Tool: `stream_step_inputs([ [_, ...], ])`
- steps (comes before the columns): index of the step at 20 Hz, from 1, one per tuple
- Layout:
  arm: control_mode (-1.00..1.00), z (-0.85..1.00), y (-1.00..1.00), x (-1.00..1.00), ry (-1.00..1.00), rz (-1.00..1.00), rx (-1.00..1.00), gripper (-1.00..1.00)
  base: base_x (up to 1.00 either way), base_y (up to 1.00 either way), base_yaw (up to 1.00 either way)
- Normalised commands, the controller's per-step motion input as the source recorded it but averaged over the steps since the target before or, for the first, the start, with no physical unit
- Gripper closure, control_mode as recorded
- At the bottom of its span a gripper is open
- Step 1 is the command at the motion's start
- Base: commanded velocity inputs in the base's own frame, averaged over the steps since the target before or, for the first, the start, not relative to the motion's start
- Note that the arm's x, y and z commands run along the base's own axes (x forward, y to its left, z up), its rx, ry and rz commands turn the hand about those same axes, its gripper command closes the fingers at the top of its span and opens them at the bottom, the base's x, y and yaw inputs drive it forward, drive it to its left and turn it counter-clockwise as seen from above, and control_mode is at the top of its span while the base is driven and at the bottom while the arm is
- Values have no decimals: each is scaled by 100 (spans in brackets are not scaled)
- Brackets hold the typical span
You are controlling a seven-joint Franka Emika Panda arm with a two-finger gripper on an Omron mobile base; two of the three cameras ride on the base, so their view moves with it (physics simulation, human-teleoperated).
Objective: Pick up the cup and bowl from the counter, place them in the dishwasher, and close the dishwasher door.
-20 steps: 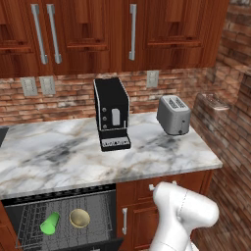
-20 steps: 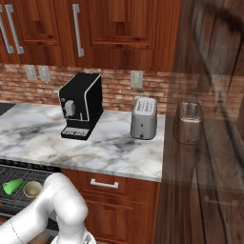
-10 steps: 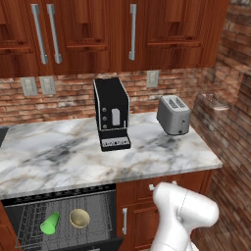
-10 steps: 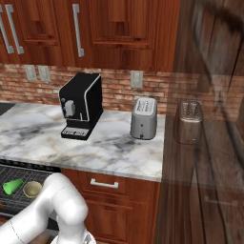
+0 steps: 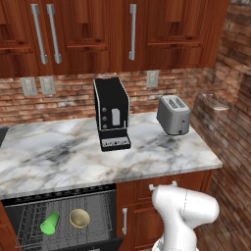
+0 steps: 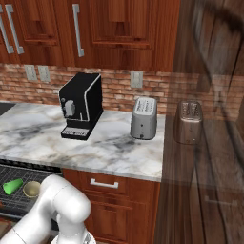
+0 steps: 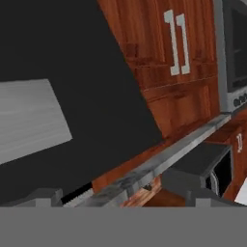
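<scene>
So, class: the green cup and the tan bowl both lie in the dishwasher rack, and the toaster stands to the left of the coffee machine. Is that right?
Not quite. In the left base view the toaster stands to the right of the coffee machine. The green cup and tan bowl do lie in the dishwasher rack.

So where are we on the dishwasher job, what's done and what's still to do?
Done: the cup lies on its side and the bowl sits upright in the dishwasher rack, off the counter. In hand: nothing; the gripper is open, right against the dishwasher door and its grey handle. Left: the rack is exposed, so closing the door remains.
</scene>
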Motion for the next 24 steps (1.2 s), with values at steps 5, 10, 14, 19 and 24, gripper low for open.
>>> stream_step_inputs([
  [5,-100,-74,-94,80,-26,-17,0,-100,0,0,0],
  [10,-100,-69,-73,90,-21,-17,0,-100,0,0,0],
  [14,-100,-81,-56,91,-15,-12,1,-100,0,0,0],
  [19,-100,-79,-58,91,-15,-12,0,-100,0,0,0],
  [24,-100,-75,-57,87,-15,-14,0,-100,0,0,0],
])
